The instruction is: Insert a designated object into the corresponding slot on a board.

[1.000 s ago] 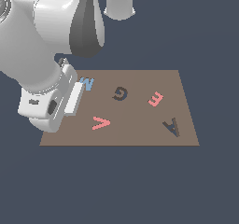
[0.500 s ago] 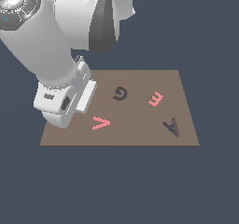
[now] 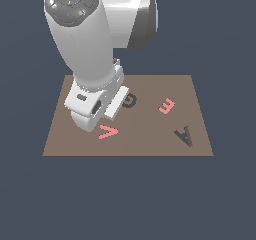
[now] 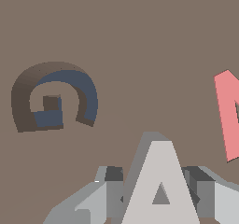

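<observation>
Exterior view high, angled down at whole board [image 3: 150,144], wrist view close above it, both sharing G recess [image 3: 130,101].

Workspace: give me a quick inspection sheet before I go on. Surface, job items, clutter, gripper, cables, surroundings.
Surface: brown board, flat, on a plain dark ground.
Job's things: grey A sits between the gripper's fingers in the wrist view; hidden behind the arm in the exterior view. A slot is empty, near the board's corner at the exterior view's right.
Clutter: pink V, pink E, G slot showing a blue floor, partly hidden by the arm in the exterior view.
Gripper: gripper shut on the A, above the board beside the G slot.
Cables: nothing seen.
Surroundings: nothing seen.
</observation>
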Robot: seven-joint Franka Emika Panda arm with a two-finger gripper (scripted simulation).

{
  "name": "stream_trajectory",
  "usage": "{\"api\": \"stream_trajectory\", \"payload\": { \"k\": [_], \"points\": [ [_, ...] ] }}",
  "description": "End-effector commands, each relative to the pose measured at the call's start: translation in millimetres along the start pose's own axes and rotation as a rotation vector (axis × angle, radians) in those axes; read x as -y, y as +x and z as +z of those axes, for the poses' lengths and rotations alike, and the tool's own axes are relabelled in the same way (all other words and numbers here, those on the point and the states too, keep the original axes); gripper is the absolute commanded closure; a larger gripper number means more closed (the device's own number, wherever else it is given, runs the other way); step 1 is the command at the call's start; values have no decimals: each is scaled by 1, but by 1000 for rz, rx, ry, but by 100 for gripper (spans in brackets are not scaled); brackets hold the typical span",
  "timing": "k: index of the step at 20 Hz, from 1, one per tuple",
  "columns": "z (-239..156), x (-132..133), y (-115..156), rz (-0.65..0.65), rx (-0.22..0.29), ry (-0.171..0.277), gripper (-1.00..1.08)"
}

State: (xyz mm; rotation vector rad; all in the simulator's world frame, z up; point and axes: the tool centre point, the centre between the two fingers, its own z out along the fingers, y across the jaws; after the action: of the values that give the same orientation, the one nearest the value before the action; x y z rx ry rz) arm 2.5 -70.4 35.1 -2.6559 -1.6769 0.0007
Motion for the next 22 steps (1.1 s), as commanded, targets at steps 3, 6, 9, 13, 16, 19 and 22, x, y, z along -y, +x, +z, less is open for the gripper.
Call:
{"api": "stream_trajectory", "payload": {
  "k": [3, 6, 9, 13, 16, 19, 22],
  "points": [
    [-1, 16, 34, 103, 0, 0, 108],
    [-1, 25, 57, 172, -1, 0, 108],
    [-2, 32, 81, 240, -1, 0, 108],
    [-2, 38, 114, 330, -1, 0, 108],
    [-3, 41, 139, 397, -1, 0, 108],
    [-3, 41, 163, 464, -1, 0, 108],
    [-4, 40, 186, 525, -1, 0, 108]
  ]
}}
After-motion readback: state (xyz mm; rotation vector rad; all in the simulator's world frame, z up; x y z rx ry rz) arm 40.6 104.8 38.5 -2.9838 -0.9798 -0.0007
